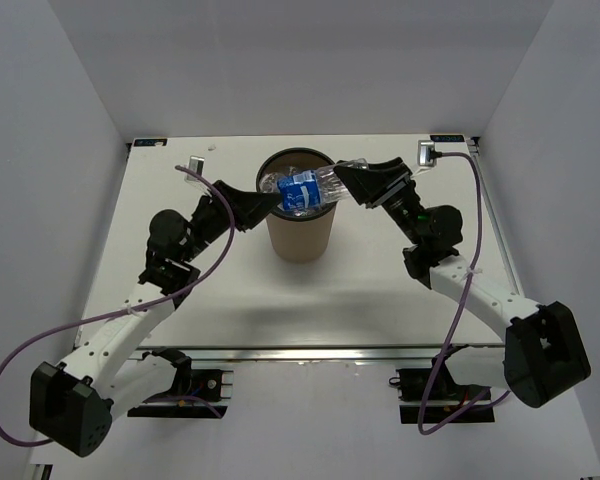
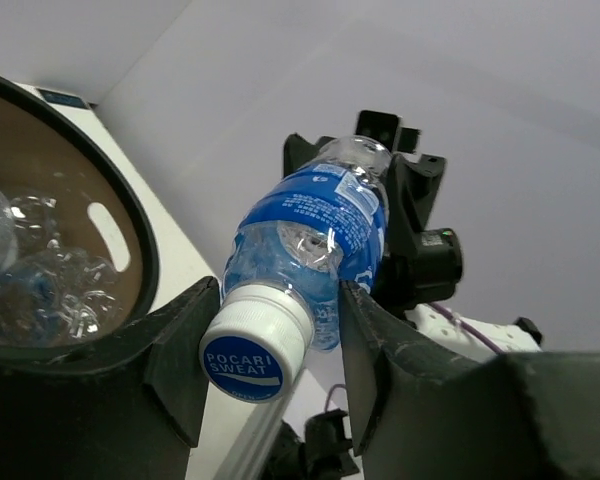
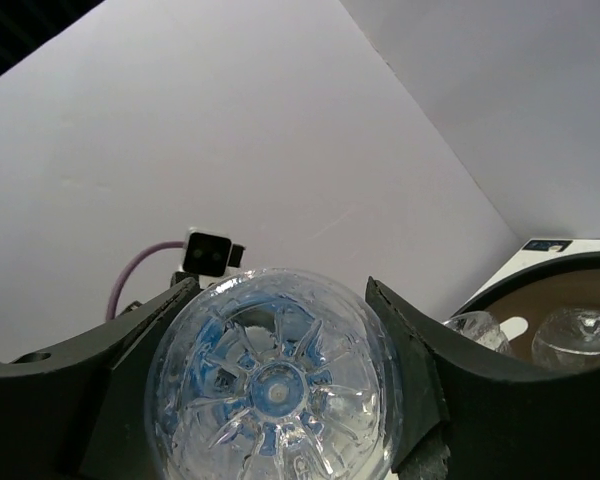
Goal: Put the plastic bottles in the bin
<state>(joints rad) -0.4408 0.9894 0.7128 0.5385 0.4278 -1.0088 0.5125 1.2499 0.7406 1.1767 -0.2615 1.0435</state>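
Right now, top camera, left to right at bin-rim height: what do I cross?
Order: left gripper → bottle → right gripper. The bin overlaps the bottle, so it gets no slot of its own.

The white table [image 1: 340, 300] bears the brown bin [image 1: 300, 235] — upright, toward its far middle.

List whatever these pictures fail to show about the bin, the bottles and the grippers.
1. How many bottles lie in the bin: in the top view the held bottle, left gripper and right gripper cover much of the opening; in the left wrist view the frame edge cuts off the pile.
2. The bin's foot: outside both wrist views.
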